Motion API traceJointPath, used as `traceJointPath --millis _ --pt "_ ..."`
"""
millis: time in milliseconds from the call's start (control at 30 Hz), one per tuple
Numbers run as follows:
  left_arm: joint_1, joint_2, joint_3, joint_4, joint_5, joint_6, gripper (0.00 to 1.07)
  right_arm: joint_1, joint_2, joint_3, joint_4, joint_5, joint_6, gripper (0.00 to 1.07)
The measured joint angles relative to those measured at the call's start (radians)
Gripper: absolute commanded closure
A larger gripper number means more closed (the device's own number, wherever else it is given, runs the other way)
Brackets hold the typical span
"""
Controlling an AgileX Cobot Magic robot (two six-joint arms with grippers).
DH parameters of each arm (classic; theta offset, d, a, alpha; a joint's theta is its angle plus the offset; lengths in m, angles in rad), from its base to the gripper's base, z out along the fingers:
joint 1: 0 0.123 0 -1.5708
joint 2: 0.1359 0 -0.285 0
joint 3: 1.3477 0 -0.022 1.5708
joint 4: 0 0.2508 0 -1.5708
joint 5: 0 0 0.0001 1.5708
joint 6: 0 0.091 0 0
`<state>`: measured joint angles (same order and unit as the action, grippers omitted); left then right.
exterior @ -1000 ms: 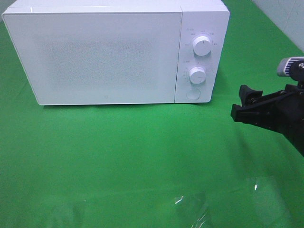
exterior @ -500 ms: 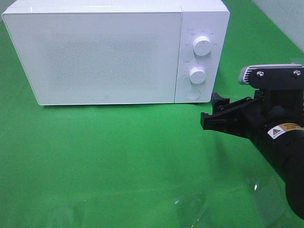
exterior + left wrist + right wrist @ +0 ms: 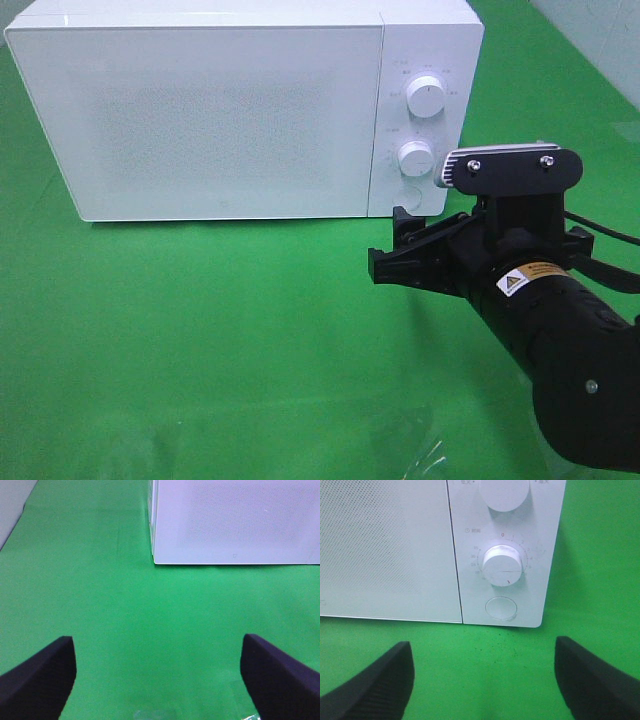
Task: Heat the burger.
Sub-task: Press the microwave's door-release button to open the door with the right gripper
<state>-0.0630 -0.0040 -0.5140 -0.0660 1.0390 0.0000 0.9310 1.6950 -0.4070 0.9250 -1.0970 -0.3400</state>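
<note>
The burger is out of view in every frame. A white microwave [image 3: 220, 110] stands at the back of the green cloth with its door shut. My right gripper [image 3: 390, 243] is open and empty, low over the cloth just in front of the control panel's bottom corner. In the right wrist view its fingers [image 3: 380, 680] frame the lower dial [image 3: 503, 565] and the round button [image 3: 501, 608]. My left gripper [image 3: 157, 642] is open over bare cloth, short of the microwave's [image 3: 235, 520] left front corner. It does not show in the exterior high view.
Green cloth [image 3: 200, 320] covers the table. An upper dial [image 3: 426, 97], a lower dial [image 3: 416, 158] and a round button [image 3: 407, 197] sit on the panel. A crinkled clear film [image 3: 410, 445] lies near the front edge. A pale wall [image 3: 600, 40] rises at the back right.
My right arm has swung in from the right edge leftward and nearer to the microwave's control panel. Its jaws stay open. The microwave has not moved.
</note>
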Motion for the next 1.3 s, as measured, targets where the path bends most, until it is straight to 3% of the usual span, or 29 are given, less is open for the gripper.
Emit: traceJointPath --millis 200,467,533,633,667,900,1300 --pt "0.000 0.000 0.000 0.000 0.000 0.000 0.25 0.001 0.000 -0.001 0.022 0.000 0.038 0.34" --pt "0.000 0.000 0.000 0.000 0.000 0.000 0.25 0.001 0.000 -0.001 0.022 -0.005 0.314 0.51" --pt "0.000 0.000 0.000 0.000 0.000 0.000 0.25 0.001 0.000 -0.001 0.022 -0.006 0.598 0.67" --pt "0.000 0.000 0.000 0.000 0.000 0.000 0.25 0.001 0.000 -0.001 0.022 -0.006 0.726 0.76" --pt "0.000 0.000 0.000 0.000 0.000 0.000 0.25 0.001 0.000 -0.001 0.022 -0.006 0.885 0.85" --pt "0.000 0.000 0.000 0.000 0.000 0.000 0.25 0.001 0.000 -0.001 0.022 0.015 1.272 1.07" --pt "0.000 0.000 0.000 0.000 0.000 0.000 0.25 0.001 0.000 -0.001 0.030 0.133 1.506 1.07"
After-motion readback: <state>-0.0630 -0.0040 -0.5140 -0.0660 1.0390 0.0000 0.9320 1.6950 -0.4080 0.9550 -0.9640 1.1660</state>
